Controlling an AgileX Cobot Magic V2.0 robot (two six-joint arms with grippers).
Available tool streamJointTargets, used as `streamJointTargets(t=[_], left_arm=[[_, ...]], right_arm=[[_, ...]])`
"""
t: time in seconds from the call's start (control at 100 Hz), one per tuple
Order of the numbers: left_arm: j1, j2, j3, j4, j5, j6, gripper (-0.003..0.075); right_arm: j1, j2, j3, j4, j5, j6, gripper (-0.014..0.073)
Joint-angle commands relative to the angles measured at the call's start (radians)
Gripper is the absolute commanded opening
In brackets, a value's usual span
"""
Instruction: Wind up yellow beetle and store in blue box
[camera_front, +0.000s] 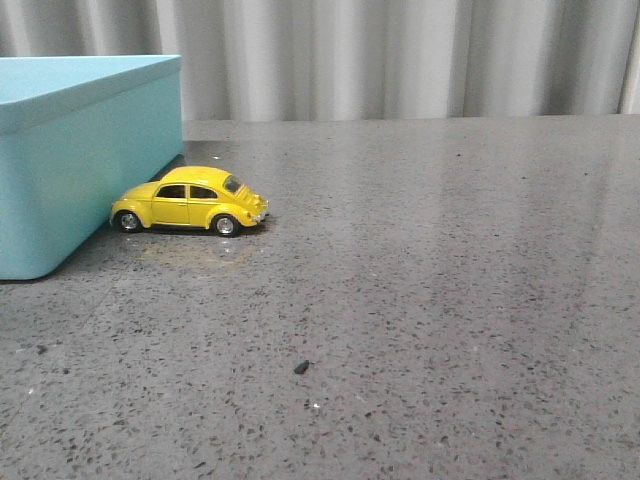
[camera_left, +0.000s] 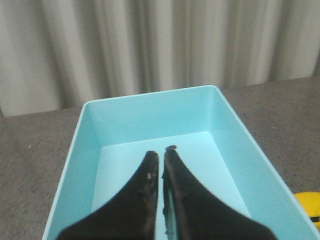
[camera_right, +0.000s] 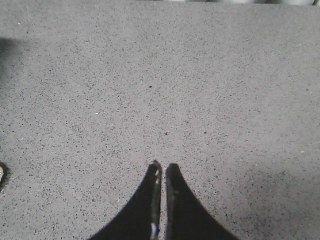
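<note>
While the yellow beetle (camera_front: 190, 207) is sitting on the counter (camera_front: 420, 300) just right of the blue box (camera_front: 80, 160), both claws — left claw (camera_left: 161, 156), right claw (camera_right: 163, 168) — are hanging closed, gripping nothing. Whichever goes in should be opening wide first, pinching the car's flanks squarely — not its slippery roof.

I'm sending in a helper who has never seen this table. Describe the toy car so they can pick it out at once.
Start from the large blue box on the left of the grey speckled table. Right beside the box's near right corner, on the tabletop, stands the yellow beetle. It is far smaller than the box and the only glossy yellow thing there, with dark windows and silver hubcaps.
</note>
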Motion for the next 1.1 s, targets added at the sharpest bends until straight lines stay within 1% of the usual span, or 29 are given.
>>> streamJointTargets(t=[0.0,0.13,0.2,0.25,0.32,0.37,0.39,0.44,0.49,0.53,0.62,0.68,0.75,0.77,0.81,0.91,0.97,1.09], left_arm=[[-0.071,0.097,-0.107,-0.009,-0.051,0.085,-0.002],[-0.176,0.231,-0.239,-0.009,0.016,0.206,-0.0018],[-0.226,0.297,-0.307,-0.009,0.051,0.243,0.0017],[-0.262,0.34,-0.349,-0.009,0.073,0.269,0.0072],[-0.308,0.4,-0.401,-0.009,0.078,0.279,0.0186],[-0.334,0.438,-0.432,-0.009,0.078,0.292,0.0298],[-0.343,0.454,-0.445,-0.009,0.078,0.294,0.0326],[-0.358,0.491,-0.473,-0.002,0.08,0.294,0.0426],[-0.368,0.526,-0.499,0.011,0.093,0.294,0.0489],[-0.376,0.555,-0.521,0.036,0.123,0.294,0.052],[-0.391,0.622,-0.575,0.093,0.229,0.296,0.0525],[-0.405,0.662,-0.609,0.134,0.299,0.334,0.0525],[-0.426,0.702,-0.64,0.144,0.367,0.432,0.0525],[-0.433,0.711,-0.644,0.144,0.387,0.489,0.0525],[-0.447,0.725,-0.651,0.142,0.393,0.546,0.0525],[-0.478,0.75,-0.676,0.119,0.41,0.637,0.0525],[-0.494,0.766,-0.7,0.103,0.449,0.658,0.0525],[-0.502,0.798,-0.736,0.064,0.545,0.659,0.0525]], right_arm=[[0.0,-0.047,-0.003,-0.002,-0.069,-0.007,-0.0061],[0.0,-0.075,0.038,-0.002,-0.078,-0.007,-0.0061],[0.0,-0.089,0.061,-0.002,-0.083,-0.007,-0.0061],[0.0,-0.099,0.075,-0.002,-0.087,-0.007,-0.0061],[0.0,-0.109,0.093,-0.002,-0.095,-0.007,-0.0061],[0.0,-0.114,0.108,-0.002,-0.104,-0.007,-0.0061],[0.0,-0.114,0.112,-0.002,-0.109,-0.007,-0.0061],[0.0,-0.114,0.119,-0.002,-0.111,-0.007,-0.0061],[0.0,-0.115,0.124,-0.002,-0.111,-0.007,-0.0061],[0.0,-0.115,0.128,-0.002,-0.119,-0.007,-0.0061],[0.0,-0.117,0.131,-0.002,-0.132,-0.007,-0.0061],[0.0,-0.117,0.131,-0.002,-0.14,-0.007,-0.0061],[0.0,-0.117,0.131,0.0,-0.151,-0.007,-0.0061],[0.0,-0.117,0.131,0.0,-0.155,-0.007,-0.0061],[0.0,-0.117,0.131,0.0,-0.158,-0.007,-0.0061],[0.0,-0.117,0.132,0.0,-0.178,-0.007,-0.0061],[0.0,-0.117,0.132,0.0,-0.191,-0.007,-0.0061],[0.0,-0.117,0.133,0.0,-0.212,-0.007,-0.0061]])
